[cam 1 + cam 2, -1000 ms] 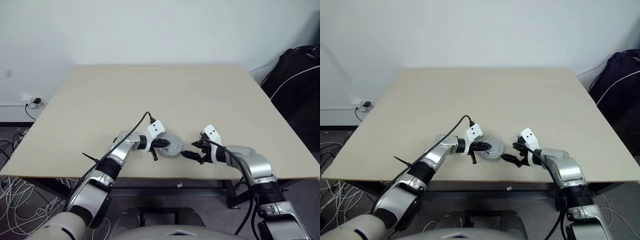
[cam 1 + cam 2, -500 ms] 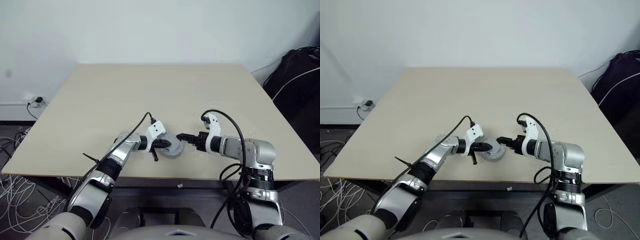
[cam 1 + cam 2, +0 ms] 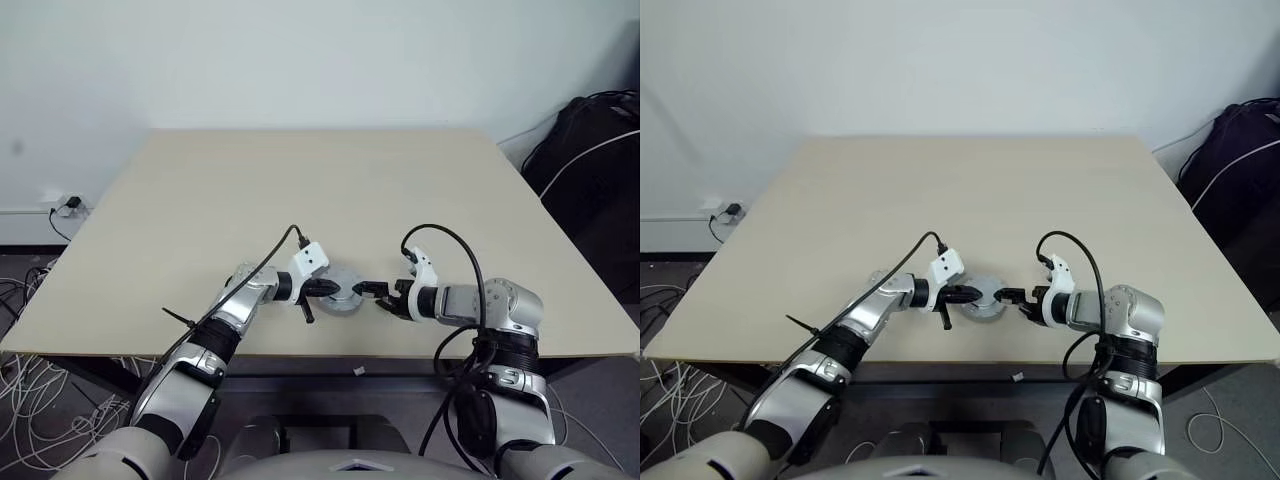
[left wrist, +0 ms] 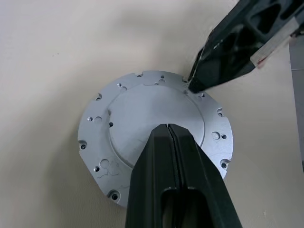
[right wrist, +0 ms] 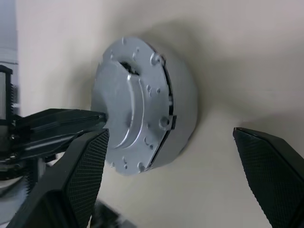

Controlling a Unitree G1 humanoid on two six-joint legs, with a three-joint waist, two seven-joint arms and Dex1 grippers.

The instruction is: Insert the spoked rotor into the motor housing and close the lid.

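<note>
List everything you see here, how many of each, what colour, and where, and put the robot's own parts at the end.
Round grey-silver metal lid: one, silver-grey, closed on top of the housing near the table's front edge.
Round motor housing: one, silver-grey wall under the lid, resting on the table.
Wooden table: one, pale beige, centre of the room.
Black bag: one, black with a white cord, on the right beside the table.
Wall socket with plug: one, white, low on the wall at left.
Loose cables: a tangle, white, on the floor at left.
Left end effector: one, black, shut, tips on the lid's top.
Right end effector: one, black, open, fingers at the right side of the housing.
</note>
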